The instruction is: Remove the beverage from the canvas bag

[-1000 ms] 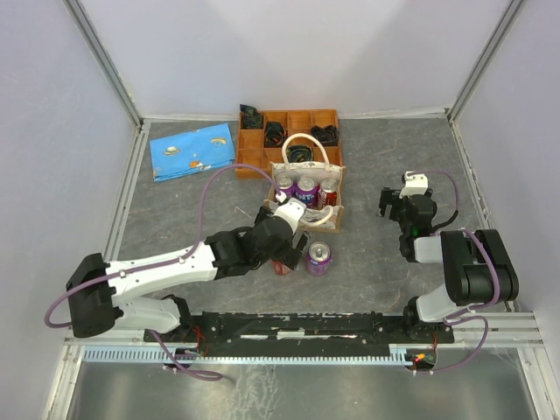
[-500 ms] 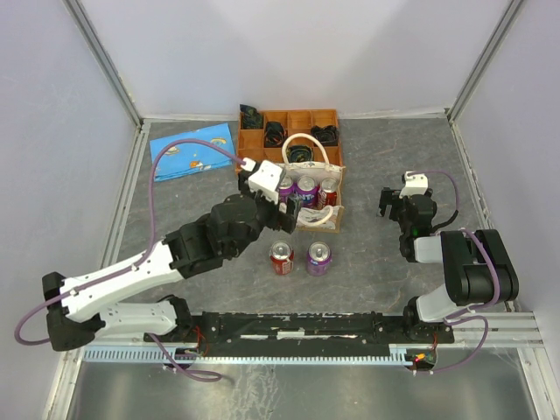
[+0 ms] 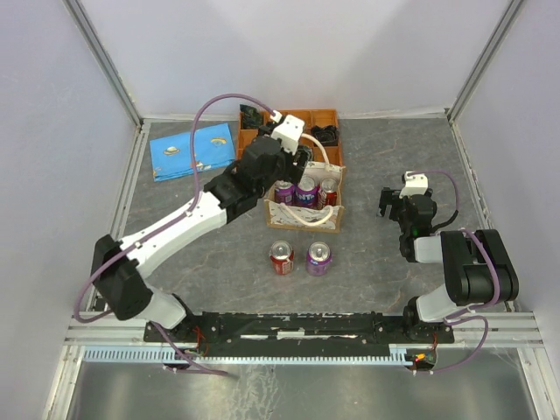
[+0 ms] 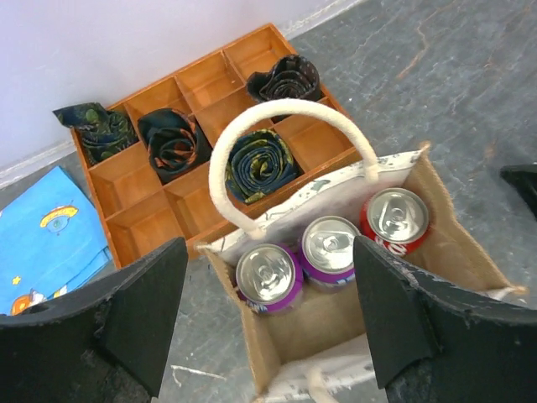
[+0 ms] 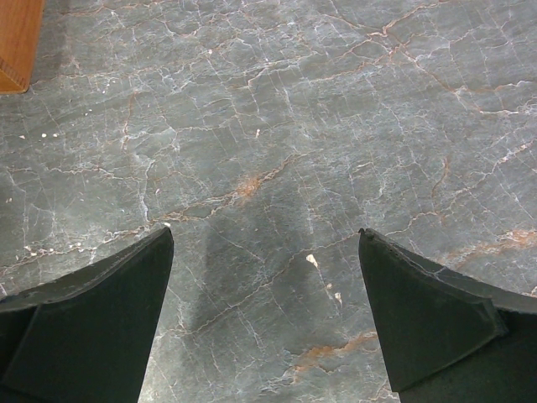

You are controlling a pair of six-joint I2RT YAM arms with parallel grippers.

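Top view first. My left tool (image 3: 297,150) hangs over the far side of the canvas bag (image 3: 302,214). The bag sits mid-tabletop (image 3: 376,149), right up against the wooden tray (image 3: 328,114). Three cans stand in a row inside it. A loose red can (image 3: 281,257) and a loose purple can (image 3: 318,257) stand on the tabletop just on the near side of the bag. The right tool (image 3: 391,203) is parked well off to the side.

In the left wrist view the jaws are spread wide with nothing in them. I'm looking down into the bag at the end purple can (image 4: 268,275), the middle purple can (image 4: 330,246) and the red can (image 4: 396,217). They're packed side by side along the tray-side wall. All three are upright, long axis vertical, pull-tab tops facing the camera. One loop handle (image 4: 289,107) arches over that wall.

My guess is they're full, so hefty. They'd be rigid but thin-walled, with slick sides. I'd pinch across the body just under the rim, and take the end purple one since it has open room on one side. The canvas is soft, so it could ride up with the can.

The right wrist view shows jaws wide apart over bare tabletop, holding nothing.
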